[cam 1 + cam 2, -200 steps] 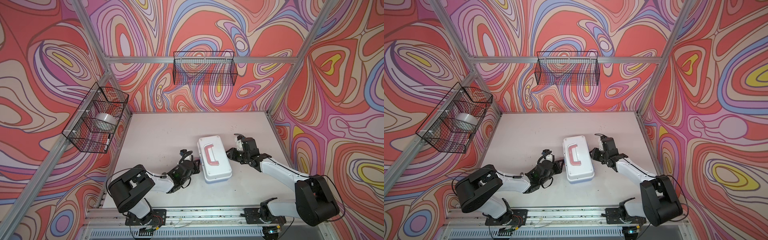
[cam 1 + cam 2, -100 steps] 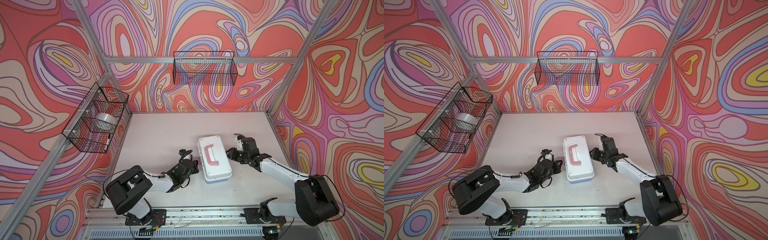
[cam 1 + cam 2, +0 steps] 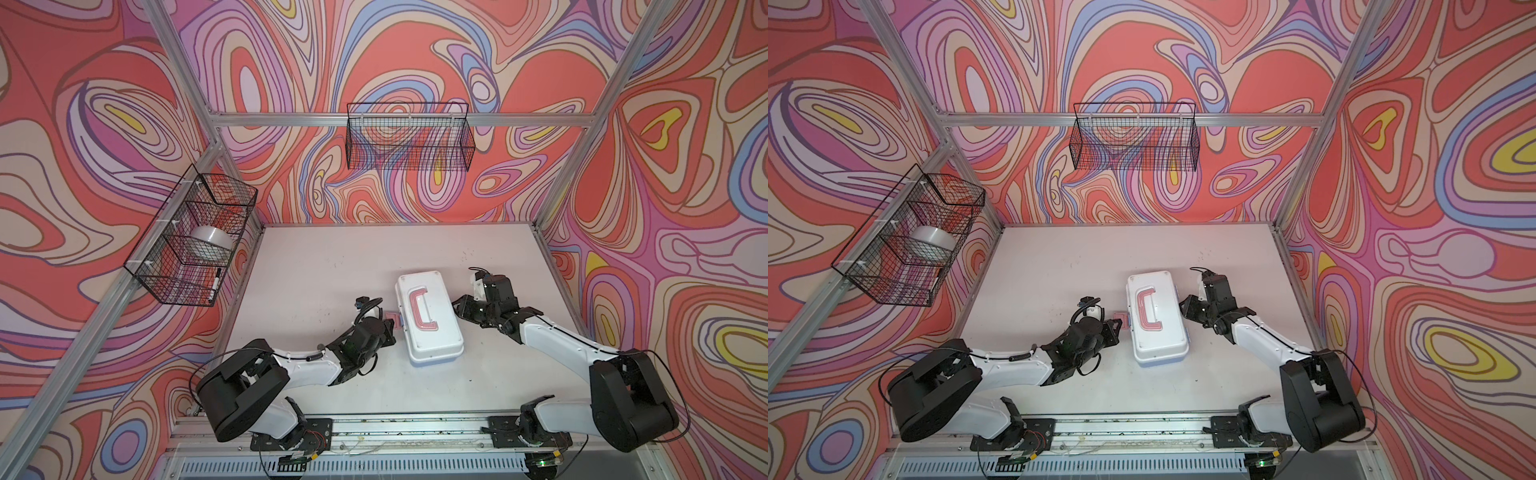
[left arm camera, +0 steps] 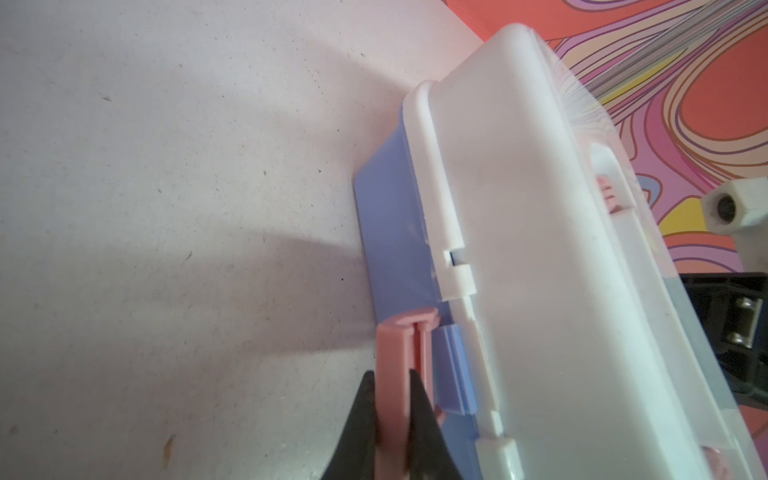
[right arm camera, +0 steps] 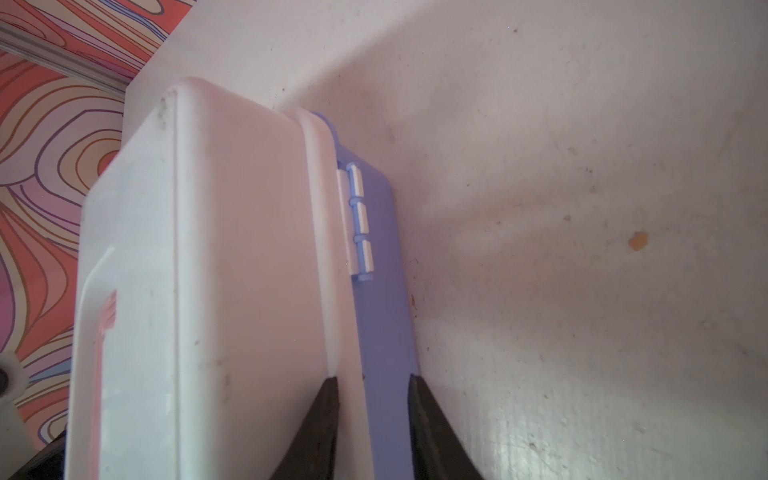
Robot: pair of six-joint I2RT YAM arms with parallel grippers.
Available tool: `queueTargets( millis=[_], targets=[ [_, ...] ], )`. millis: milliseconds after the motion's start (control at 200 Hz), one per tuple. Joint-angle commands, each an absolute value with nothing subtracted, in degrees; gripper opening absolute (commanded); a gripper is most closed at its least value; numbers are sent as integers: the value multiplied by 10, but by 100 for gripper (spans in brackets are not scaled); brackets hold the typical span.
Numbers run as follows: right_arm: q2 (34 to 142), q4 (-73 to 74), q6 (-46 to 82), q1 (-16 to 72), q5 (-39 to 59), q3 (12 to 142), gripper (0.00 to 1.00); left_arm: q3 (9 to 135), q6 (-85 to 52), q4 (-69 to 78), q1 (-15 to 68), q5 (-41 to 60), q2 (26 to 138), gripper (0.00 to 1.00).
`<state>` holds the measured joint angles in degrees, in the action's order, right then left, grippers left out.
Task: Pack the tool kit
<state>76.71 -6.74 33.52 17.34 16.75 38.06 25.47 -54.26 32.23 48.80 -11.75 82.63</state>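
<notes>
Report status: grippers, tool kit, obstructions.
Left gripper pinching pink plastic latch, swung out. Right gripper straddling hinge side of white rounded plastic box, closed. Nothing in the way.

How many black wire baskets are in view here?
2. The back basket hangs from the rear rail; the left basket hangs on the left frame, holding a white roll and a marker. None looks hidden.
</notes>
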Motion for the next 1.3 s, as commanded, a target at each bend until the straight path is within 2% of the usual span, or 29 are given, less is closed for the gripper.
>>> queueTargets(
  millis=[0,190,315,366,721,1132,1297],
  targets=[
    [762,-67,341,185,184,364,30,277,-547,330,491,-99,807,15],
    [761,-69,343,185,180,361,30,334,-558,236,488,-73,802,14],
    [762,-70,344,186,180,364,30,361,-587,181,476,-41,813,7],
    [761,-68,344,186,180,365,30,362,-598,188,470,-17,820,0],
    [770,-71,343,190,183,371,29,364,-652,248,444,87,838,0],
    [784,-81,349,207,168,388,28,412,-641,157,418,137,812,0],
    [793,-83,355,219,160,395,28,413,-664,173,407,165,832,0]
  ],
)
